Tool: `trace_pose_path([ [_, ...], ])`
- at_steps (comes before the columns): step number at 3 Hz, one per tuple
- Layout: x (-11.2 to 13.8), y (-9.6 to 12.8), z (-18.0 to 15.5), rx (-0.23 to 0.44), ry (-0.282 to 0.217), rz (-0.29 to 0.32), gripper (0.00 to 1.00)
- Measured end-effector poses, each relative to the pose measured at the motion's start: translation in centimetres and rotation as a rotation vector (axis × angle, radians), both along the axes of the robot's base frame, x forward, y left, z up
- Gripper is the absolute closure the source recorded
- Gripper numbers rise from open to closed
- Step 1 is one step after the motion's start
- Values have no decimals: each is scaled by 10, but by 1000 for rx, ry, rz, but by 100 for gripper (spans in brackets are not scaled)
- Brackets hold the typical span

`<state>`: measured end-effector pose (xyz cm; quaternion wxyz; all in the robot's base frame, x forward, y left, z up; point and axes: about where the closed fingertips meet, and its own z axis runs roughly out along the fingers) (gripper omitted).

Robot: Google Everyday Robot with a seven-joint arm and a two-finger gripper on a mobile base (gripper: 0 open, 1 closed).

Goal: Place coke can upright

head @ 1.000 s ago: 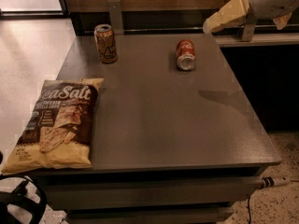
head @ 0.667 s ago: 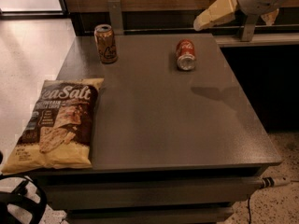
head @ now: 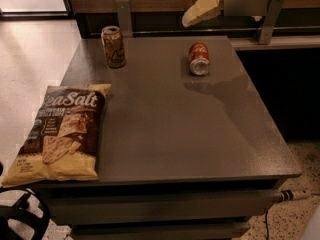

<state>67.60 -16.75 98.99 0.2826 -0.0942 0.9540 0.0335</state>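
The coke can [head: 199, 59], red with white script and silver ends, lies on its side at the back right of the grey table [head: 170, 134], one silver end facing the camera. My gripper [head: 201, 9], cream-coloured, hangs in the air at the top of the view. It is above and behind the can, slightly to its right, and is not touching it. Its shadow falls on the table just in front of the can.
A tan-gold can [head: 113, 46] stands upright at the back left of the table. A bag of sea salt chips [head: 62, 131] lies flat along the left front edge. A counter with metal posts [head: 267, 19] runs behind the table.
My gripper has moved left, from beyond the table's right rear corner to above and behind the coke can. The cans and the bag have not moved.
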Motion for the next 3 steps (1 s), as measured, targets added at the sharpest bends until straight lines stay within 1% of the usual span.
trace_pose_path([
  [1,20,19,-8,-13,26,12,0],
  [2,40,34,-19,-36,68,21,0],
  [3,56,41,-30,-58,110,12,0],
])
